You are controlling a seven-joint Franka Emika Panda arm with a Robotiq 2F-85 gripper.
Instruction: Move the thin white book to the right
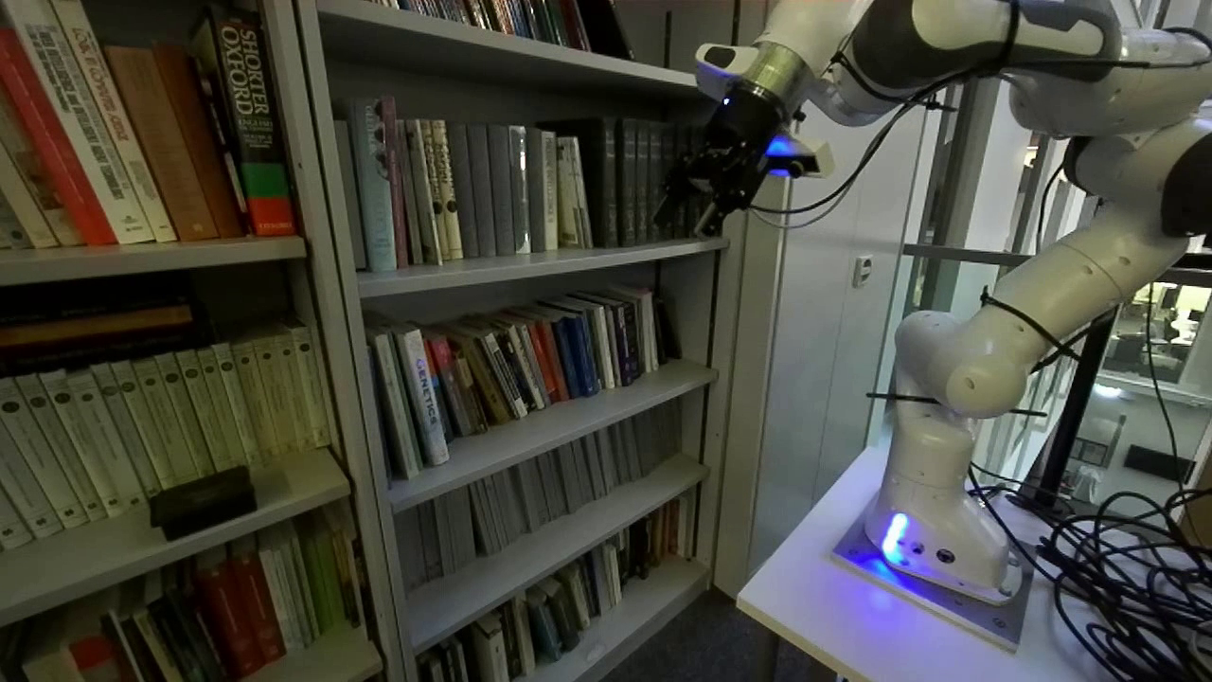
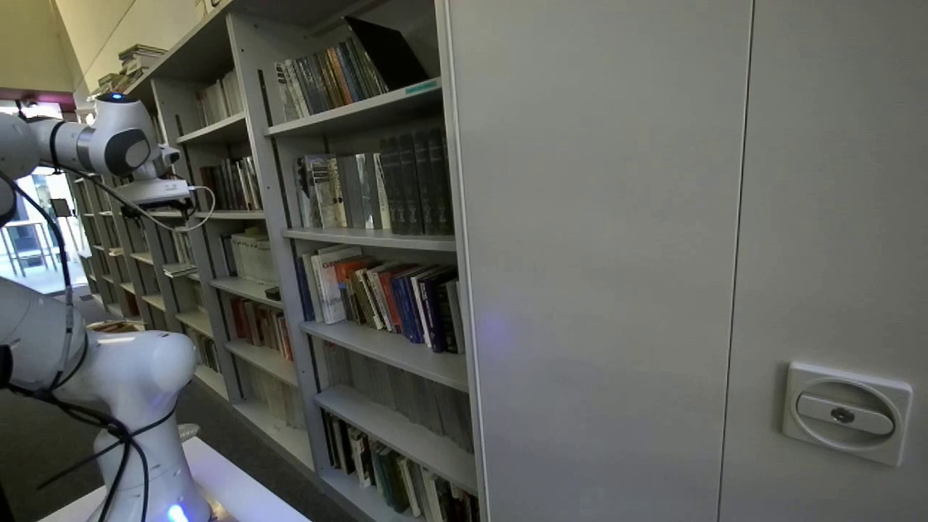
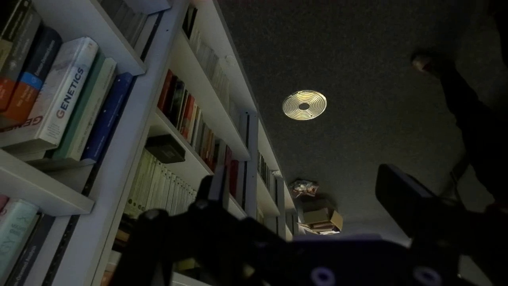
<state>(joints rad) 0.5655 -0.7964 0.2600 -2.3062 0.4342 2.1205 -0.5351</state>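
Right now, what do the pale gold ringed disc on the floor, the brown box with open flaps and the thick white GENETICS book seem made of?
Pale gold ringed disc: probably metal, satin, from its bright concentric rings. Brown box: likely matte cardboard, from its plain, folded-out flaps. Thick white GENETICS book: apparently paper and card, with a smooth printed spine; lamination uncertain.
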